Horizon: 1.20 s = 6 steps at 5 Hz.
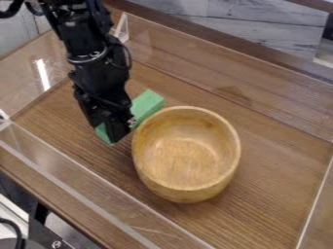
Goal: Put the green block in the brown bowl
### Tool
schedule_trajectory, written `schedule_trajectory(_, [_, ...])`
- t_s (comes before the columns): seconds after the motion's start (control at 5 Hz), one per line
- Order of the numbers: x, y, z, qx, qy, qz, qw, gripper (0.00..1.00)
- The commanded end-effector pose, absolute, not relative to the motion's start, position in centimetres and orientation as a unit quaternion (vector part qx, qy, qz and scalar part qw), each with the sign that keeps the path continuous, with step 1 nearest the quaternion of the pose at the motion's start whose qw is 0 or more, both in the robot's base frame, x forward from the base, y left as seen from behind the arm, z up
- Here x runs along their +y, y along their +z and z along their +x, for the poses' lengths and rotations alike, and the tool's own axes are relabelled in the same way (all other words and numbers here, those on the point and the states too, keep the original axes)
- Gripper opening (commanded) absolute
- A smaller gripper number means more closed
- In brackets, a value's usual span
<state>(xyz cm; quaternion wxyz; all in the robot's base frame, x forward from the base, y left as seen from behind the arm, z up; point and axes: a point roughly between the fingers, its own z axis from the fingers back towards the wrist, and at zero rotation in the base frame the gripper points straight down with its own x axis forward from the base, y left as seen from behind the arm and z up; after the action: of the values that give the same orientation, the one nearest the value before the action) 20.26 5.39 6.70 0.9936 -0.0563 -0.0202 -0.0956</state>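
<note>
The green block (147,100) lies flat and low over the wooden table, its far end sticking out to the right of the black arm and a small corner showing below the fingers. My gripper (111,130) points straight down and is shut on the green block across its middle. The brown bowl (186,189), round, thick-walled and empty, stands just right of the gripper, and its left rim is touching or almost touching the block. The fingertips themselves are mostly hidden by the gripper body.
A low clear plastic wall (78,185) runs around the wooden table (267,102), close to the arm on the left and front. A grey wood-plank surface (247,24) lies behind the back wall. Black frame parts (53,233) sit below the front edge.
</note>
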Motion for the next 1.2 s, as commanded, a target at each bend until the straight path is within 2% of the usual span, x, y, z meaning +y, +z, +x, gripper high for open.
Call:
schedule_trajectory(0.0, [5.1, 8.5, 21.5, -0.056, -0.102, -0.044, 0.992, 0.00])
schedule_trajectory(1.0, [4.5, 7.8, 23.1, -0.062, -0.091, -0.044, 0.993, 0.00])
